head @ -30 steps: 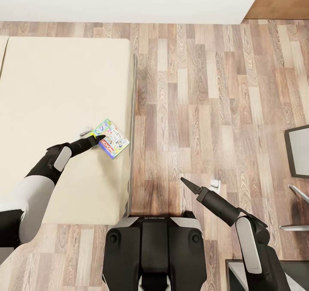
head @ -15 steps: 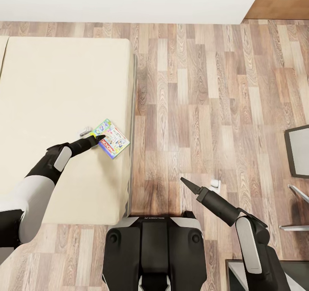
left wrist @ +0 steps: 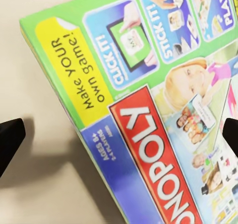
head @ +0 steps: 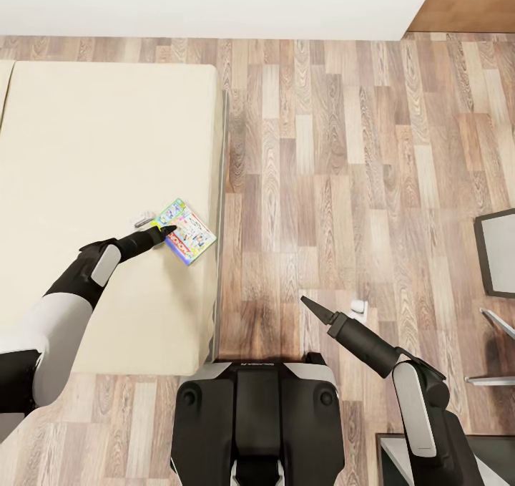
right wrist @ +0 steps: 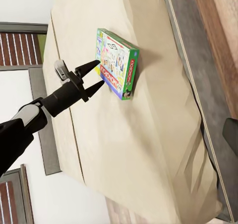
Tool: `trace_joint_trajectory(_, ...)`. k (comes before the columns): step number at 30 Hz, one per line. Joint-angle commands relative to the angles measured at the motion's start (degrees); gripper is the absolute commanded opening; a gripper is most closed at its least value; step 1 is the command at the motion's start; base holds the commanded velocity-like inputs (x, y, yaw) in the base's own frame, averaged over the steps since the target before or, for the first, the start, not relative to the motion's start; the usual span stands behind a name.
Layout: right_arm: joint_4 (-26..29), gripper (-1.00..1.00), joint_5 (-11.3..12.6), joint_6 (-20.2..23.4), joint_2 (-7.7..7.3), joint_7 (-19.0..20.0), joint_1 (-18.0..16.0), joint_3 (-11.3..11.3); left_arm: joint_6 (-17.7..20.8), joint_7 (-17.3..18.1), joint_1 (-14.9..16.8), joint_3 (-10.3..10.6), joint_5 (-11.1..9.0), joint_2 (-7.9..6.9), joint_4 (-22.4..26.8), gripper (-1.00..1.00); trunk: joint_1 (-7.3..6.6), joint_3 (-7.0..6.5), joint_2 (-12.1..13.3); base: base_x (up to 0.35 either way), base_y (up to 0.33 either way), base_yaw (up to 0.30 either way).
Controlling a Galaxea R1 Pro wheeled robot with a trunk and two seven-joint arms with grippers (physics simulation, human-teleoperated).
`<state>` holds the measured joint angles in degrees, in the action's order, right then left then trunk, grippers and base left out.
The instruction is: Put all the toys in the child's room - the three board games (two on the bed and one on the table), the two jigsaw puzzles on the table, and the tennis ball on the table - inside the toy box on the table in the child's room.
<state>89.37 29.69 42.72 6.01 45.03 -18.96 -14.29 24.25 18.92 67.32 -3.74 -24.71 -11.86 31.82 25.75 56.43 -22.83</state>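
Observation:
One board game, a green-edged Monopoly box with a bright printed cover, lies flat on the cream bed close to its right edge. My left gripper is open right at the box's near-left edge. In the left wrist view the cover is very close, with a dark fingertip at each side of the picture. The right wrist view shows the same box and my left gripper with its fingers spread against it. My right gripper hangs over the wood floor, open and holding nothing.
The small grey-white object just left of the box is my left gripper's camera. The small white item by my right gripper is that gripper's camera. A dark-framed chair or furniture piece stands at the right edge. A white wall runs along the far side.

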Motion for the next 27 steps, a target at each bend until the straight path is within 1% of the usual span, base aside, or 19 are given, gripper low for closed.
trace_joint_trajectory(1, 0.0, 1.0, 0.1, 0.3, 0.05, 0.1, 0.0, -0.1, 0.5, 0.2, 0.0, -0.2, -0.3, 0.01, 0.0, 1.0, 0.03, 0.05, -0.1, 0.0, 0.0, 0.0)
trace_joint_trajectory(27, 0.0, 1.0, 0.1, 0.3, 0.05, 0.1, 0.0, -0.1, 0.6, 0.5, 0.0, -0.1, -0.4, 0.08, 0.1, 1.0, 0.03, 0.05, -0.1, 0.0, 0.0, 0.0)
